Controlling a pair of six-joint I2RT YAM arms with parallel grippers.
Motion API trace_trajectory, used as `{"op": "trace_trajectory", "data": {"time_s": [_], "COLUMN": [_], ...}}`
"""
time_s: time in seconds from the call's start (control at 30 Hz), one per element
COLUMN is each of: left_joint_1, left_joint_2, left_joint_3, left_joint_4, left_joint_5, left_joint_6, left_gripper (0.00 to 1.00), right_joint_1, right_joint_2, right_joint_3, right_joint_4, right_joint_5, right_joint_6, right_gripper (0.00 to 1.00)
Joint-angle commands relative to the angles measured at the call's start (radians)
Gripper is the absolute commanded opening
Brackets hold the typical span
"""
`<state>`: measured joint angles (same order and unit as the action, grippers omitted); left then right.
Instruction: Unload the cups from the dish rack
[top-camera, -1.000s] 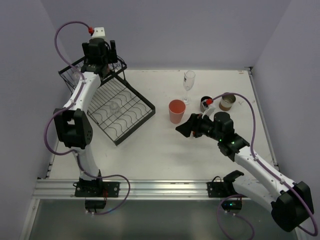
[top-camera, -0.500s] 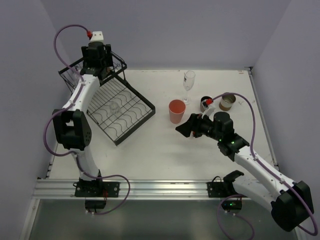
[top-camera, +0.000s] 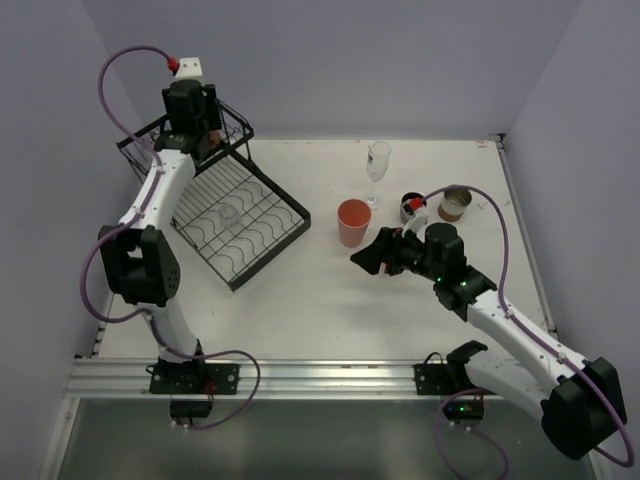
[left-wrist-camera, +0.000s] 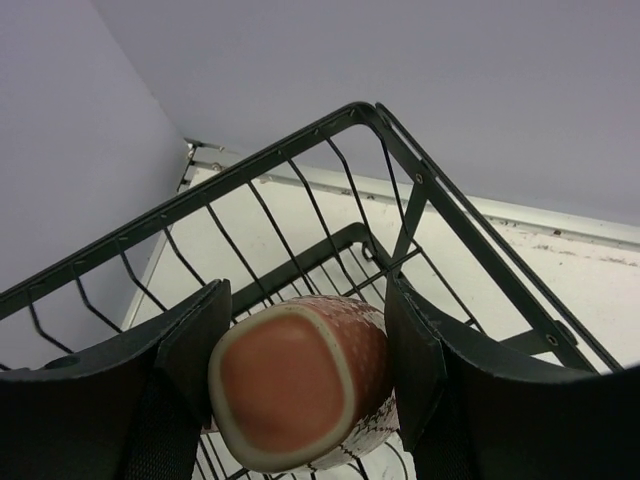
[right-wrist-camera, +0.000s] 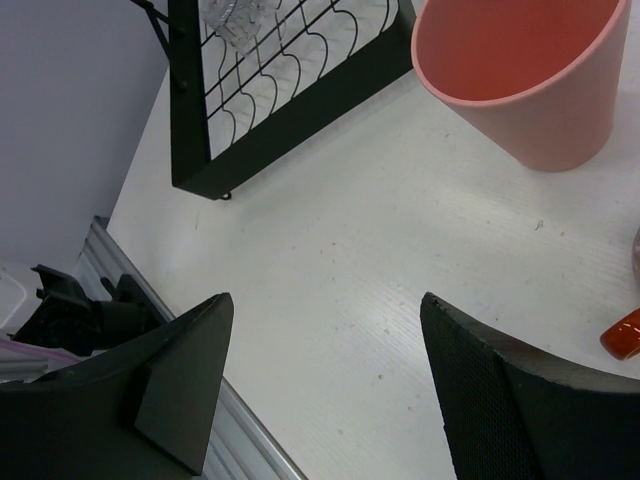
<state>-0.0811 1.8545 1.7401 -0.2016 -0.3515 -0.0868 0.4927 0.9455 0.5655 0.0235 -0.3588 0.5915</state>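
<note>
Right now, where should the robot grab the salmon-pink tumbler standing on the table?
Grip the upright salmon-pink tumbler by its wall just under the rim, jaws on either side. It widens toward its open top, so it should not slip down. Come from the near side, probably: a clear stemmed glass stands just behind it.

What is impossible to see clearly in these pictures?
Left wrist view: the brown cup is just above the bottom edge; whether the left pincer grips it is unclear.
Top view: the left arm hides that cup above the dish rack.
Right wrist view: a red item is cut by the right edge.
</note>
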Motion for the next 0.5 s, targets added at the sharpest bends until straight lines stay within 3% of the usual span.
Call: {"op": "trace_trajectory", "data": {"time_s": [0.0, 0.3, 0.47], "left_joint_1": [0.003, 0.003, 0.003], "left_joint_2": [-0.124, -0.201, -0.262], "left_joint_3": [0.061, 0.033, 0.041], "left_joint_4": [0.062, 0.074, 0.050], "left_joint_5": [0.002, -0.047, 0.009], "left_joint_6": [-0.013, -0.014, -0.071], "left_gripper": [0.44, 0.40, 0.40], "right_joint_1": [0.007, 0.021, 0.030], "right_joint_2": [-0.007, -0.024, -0.051], "right_joint_3": [0.028, 0.059, 0.080], "right_joint_4": [0.036, 0.044, 0.082], "right_joint_5": [-0.016, -0.031, -0.043], "right_joint_6": [-0.010, 0.014, 0.074], "right_gripper": [0.78, 0.78, 0.78]}}
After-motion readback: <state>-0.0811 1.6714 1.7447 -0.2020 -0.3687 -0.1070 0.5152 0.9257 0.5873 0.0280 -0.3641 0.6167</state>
